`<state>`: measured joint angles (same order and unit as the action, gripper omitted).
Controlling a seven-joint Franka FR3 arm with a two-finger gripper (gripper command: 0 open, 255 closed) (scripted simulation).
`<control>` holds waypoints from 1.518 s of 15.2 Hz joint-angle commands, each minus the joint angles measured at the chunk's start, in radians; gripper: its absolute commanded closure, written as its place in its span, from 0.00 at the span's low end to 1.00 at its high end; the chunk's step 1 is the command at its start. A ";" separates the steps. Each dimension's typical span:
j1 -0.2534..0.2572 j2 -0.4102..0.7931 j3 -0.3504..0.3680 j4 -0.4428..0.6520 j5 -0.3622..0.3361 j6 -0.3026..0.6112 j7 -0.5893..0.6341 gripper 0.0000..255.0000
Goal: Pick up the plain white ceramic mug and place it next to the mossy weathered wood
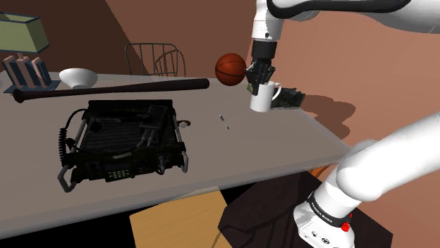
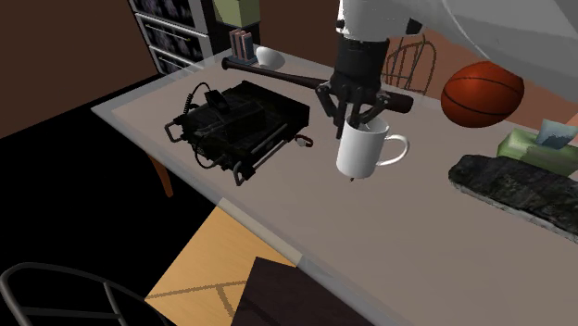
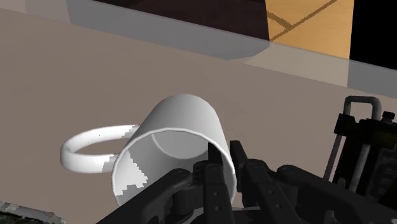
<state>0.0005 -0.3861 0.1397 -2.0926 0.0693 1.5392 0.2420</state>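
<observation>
A plain white mug (image 1: 262,96) (image 2: 363,151) (image 3: 172,143) hangs above the grey table, its handle pointing toward the dark, mossy piece of wood (image 1: 286,99) (image 2: 516,188). My black gripper (image 1: 257,77) (image 2: 355,108) (image 3: 216,173) is shut on the mug's rim, one finger inside the cup and one outside. In the second exterior view the mug floats a short way to the left of the wood, clear of the tabletop. The wood lies flat near the table's far corner.
A black radio-like device (image 1: 123,144) (image 2: 239,123) sits mid-table. A dark baseball bat (image 1: 113,89) (image 2: 306,81), a white bowl (image 1: 77,76), books (image 1: 28,70) and an orange basketball (image 1: 230,68) (image 2: 482,93) line the back. A small screw (image 1: 225,123) lies loose. A chair (image 1: 155,60) stands behind.
</observation>
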 commanded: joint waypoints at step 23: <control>-0.220 0.114 -0.408 0.112 -0.223 0.027 -0.586 1.00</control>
<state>-0.2092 -0.2868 -0.2493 -1.9962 -0.1467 1.5642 -0.3132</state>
